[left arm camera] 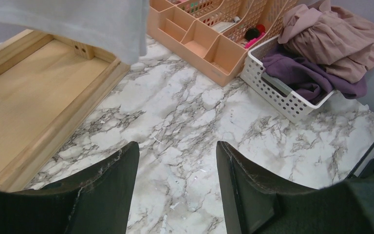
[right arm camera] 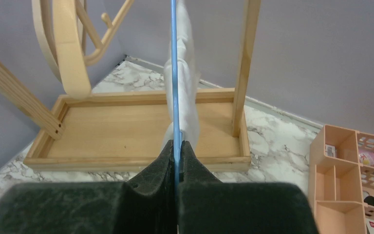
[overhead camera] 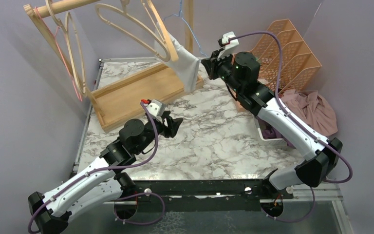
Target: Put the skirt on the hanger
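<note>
From above, the top of the thin blue wire hanger is cut off by the frame's upper edge. The pale grey cloth skirt draped on it is partly covered by the curved wooden hangers on the wooden rack. The right gripper sits at the skirt's right edge, its jaws too small here to read. The left gripper hangs over the grey-veined marble table, apart from everything. Purple walls close in at left, rear and right.

Left wrist view: the two dark fingers stand wide apart with nothing between them, bare marble beneath. Only the skirt's lower hem shows, at the top edge, above the flat wooden rack base. The peach plastic organiser and the white slotted basket of purple and pink clothes sit to the right, both cropped.

Right wrist view: the jaws are clamped tight on the blue wire, the skirt bunched along it over the rack base, beside the upright wooden post
</note>
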Robot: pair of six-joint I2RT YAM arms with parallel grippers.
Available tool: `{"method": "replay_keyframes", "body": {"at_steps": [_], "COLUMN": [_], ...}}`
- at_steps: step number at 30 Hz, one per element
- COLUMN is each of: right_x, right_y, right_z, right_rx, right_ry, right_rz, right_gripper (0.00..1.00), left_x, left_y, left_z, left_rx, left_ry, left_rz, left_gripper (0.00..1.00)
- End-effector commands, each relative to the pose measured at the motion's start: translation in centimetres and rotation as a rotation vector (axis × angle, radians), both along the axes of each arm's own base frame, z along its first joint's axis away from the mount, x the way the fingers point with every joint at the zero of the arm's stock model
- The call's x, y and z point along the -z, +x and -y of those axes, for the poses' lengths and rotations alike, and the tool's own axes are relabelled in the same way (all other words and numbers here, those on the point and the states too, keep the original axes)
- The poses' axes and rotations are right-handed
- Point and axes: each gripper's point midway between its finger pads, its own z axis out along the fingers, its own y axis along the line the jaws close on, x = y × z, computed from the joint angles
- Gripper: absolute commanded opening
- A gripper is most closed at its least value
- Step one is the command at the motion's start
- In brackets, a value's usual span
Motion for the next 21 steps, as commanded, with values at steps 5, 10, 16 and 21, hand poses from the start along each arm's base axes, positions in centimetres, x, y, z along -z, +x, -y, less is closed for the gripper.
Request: {"method": "replay_keyframes", "body": {"at_steps": [5, 10, 16, 21], "right_x": [-9.2, -10.5, -8.2, -5.3], "right_y": [1.6, 3.0, 5.5, 7.2], "right_z": [-0.1, -0.8, -1.9, -2.3], "right_rx": [0.028, 0.029, 0.028, 0.030], "right_ry": [0.156, 0.166, 0.125, 0.110], "right_rz": [0.207, 0.215, 0.143, 0.049], "right_gripper": [0.01, 0.01, 0.01, 0.01], "left_x": [-0.6, -0.5, -0.2, 0.5], "left_y": [0.2, 0.2, 0.1, 0.1], "left_z": [0.4, 0.4, 0.5, 0.6], "left_rx": [0.010, 0.012, 0.013, 0.012], "left_ry": [0.000, 0.001, 0.000, 0.004], "left_rz": [0.025, 0.025, 0.008, -0.020], "left_gripper": [0.62, 0.62, 0.62, 0.62]}}
